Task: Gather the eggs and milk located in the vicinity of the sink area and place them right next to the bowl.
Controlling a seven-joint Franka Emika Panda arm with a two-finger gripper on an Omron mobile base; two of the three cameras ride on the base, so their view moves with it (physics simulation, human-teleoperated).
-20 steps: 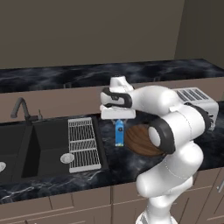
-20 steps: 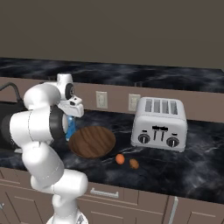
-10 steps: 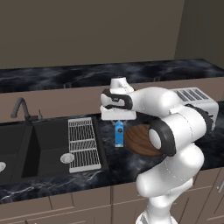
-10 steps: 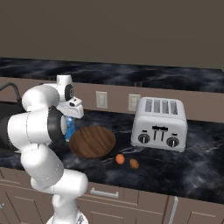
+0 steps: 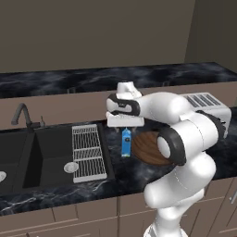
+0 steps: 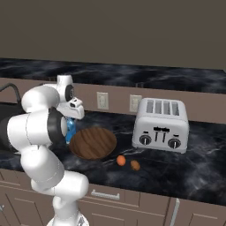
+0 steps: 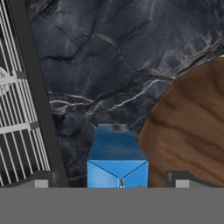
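The gripper has sprung open since a second ago, releasing the milk. The carton stands upright just beside the bowl, between it and the rack; two eggs lie near the worktop's front edge.

Blue carton, dark-brown grained bowl, two orange-brown eggs — all on a black surface veined white; silver toaster, white rack.

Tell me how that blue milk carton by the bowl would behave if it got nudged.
The milk carton stands upright, tall and narrow-based, so it probably tips easily. Its flat sides probably make it slide, not roll. It stands close beside the bowl, which might block it on that side.
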